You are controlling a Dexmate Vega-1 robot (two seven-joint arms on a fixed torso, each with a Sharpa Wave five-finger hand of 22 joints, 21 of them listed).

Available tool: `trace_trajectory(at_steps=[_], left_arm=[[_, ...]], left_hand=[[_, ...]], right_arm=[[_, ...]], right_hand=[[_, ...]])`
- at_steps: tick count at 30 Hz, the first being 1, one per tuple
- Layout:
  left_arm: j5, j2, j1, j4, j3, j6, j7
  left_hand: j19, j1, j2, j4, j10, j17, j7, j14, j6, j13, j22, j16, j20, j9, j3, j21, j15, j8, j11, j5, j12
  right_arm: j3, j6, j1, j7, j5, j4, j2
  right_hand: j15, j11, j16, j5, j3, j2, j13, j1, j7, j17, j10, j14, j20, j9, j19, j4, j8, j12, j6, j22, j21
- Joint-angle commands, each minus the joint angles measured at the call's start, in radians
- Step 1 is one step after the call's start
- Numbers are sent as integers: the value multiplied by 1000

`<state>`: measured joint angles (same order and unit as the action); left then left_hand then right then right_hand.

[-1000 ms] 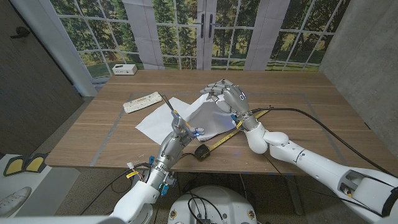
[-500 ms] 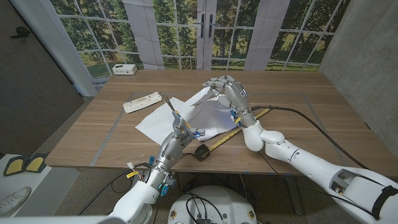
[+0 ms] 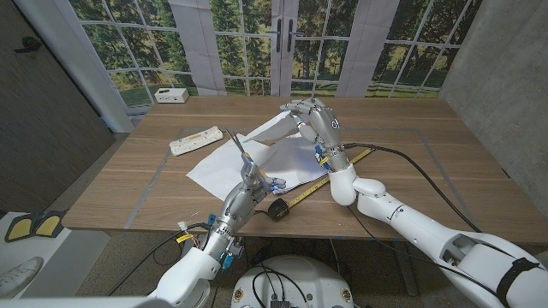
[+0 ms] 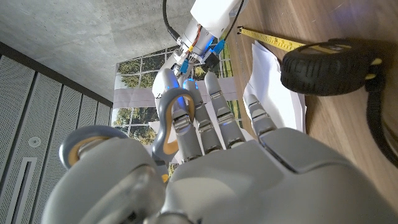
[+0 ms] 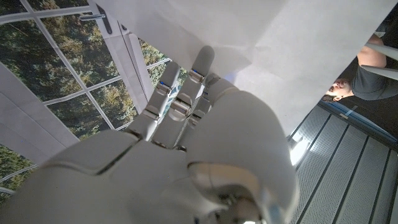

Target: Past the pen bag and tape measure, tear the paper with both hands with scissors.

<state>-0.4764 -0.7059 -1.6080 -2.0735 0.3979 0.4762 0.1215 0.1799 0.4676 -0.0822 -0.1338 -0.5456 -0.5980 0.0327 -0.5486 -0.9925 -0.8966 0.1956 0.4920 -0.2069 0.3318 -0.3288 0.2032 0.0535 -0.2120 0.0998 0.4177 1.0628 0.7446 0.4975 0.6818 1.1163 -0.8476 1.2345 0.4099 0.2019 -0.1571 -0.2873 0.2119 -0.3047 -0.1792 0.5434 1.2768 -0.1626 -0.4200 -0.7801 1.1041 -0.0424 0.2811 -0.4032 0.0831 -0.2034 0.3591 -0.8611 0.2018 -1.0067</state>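
A white sheet of paper [image 3: 224,165] lies mid-table, its far corner lifted. My right hand [image 3: 315,121] pinches that raised corner, and the sheet [image 5: 292,43] hangs over its fingers [image 5: 186,93] in the right wrist view. At the sheet's near edge my left hand [image 3: 248,184] grips grey scissors [image 3: 235,144] with the blades pointing up and away over the paper. Their handle loops [image 4: 166,118] wrap my fingers in the left wrist view. A black tape measure [image 3: 276,207] sits by my left hand, its yellow tape [image 3: 347,162] running right under the paper's edge. The white pen bag [image 3: 197,139] lies at the left.
A small white box [image 3: 171,95] stands at the table's far left corner. The tape measure body [image 4: 326,65] lies close beside my left hand on the wood. A person [image 5: 367,71] shows past the paper in the right wrist view.
My right hand has risen and moved slightly away, lifting the paper's far corner higher. The left hand with the scissors has barely shifted.
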Motion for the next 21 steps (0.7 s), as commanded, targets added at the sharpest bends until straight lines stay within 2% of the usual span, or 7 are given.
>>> trace_trajectory(at_steps=[1, 4, 10, 13, 21], left_arm=[[-23, -15, 14, 2, 8, -7, -30], [-24, -16, 20, 2, 11, -10, -34], [-27, -19, 31, 4, 17, -18, -38], [-33, -21, 35, 4, 19, -23, -40], [-75, -20, 58, 14, 35, -24, -75]], left_hand=[[-7, -5, -2, -6, -11, -1, 55, -8, 53, 0, 1, 4, -6, 6, -5, -1, 42, -5, 9, 0, 6], [-7, -7, -3, -6, -10, -1, 55, -8, 55, -2, 1, 4, -6, 6, -6, 0, 44, -4, 7, -1, 8], [-7, -8, -3, -7, -11, -1, 54, -11, 53, 0, 1, 6, -6, 6, -6, 0, 42, -4, 9, -1, 9], [-8, -9, -2, -7, -9, -1, 54, -10, 52, -3, 1, 6, -6, 6, -5, 0, 42, -4, 5, -1, 11], [-10, -10, -3, -7, -12, -1, 56, -10, 53, 0, 2, 6, -6, 5, -5, 0, 41, -4, 5, -1, 12]], right_arm=[[-46, 17, -9, 1, -11, -48, -80], [-82, 36, -1, 1, -37, -60, -109], [-21, -70, -15, -33, 19, -6, -75], [8, -50, -30, 1, 33, -19, -64], [-11, -11, -20, 1, 18, -23, -69]], right_hand=[[37, -3, 6, 5, 1, 0, 4, 8, 0, -1, 2, 5, -160, 5, 8, -2, 2, 5, -4, 1, -13], [37, 1, 8, 5, 1, -1, 7, 8, -1, -1, 4, 4, -159, 5, 12, -3, 2, 7, -5, 0, -17], [38, -7, 6, 4, 2, -2, 14, 8, -3, -5, -1, 13, -159, 5, 20, -5, 1, 13, -6, -2, -27], [38, -9, 3, 3, 4, 1, 18, 7, -4, -8, -4, 19, -159, 4, 25, -5, -1, 16, -9, -2, -33], [37, -14, 4, 3, 7, 1, 25, 6, -9, -12, -2, 22, -158, 4, 32, -6, -2, 18, -12, -3, -46]])
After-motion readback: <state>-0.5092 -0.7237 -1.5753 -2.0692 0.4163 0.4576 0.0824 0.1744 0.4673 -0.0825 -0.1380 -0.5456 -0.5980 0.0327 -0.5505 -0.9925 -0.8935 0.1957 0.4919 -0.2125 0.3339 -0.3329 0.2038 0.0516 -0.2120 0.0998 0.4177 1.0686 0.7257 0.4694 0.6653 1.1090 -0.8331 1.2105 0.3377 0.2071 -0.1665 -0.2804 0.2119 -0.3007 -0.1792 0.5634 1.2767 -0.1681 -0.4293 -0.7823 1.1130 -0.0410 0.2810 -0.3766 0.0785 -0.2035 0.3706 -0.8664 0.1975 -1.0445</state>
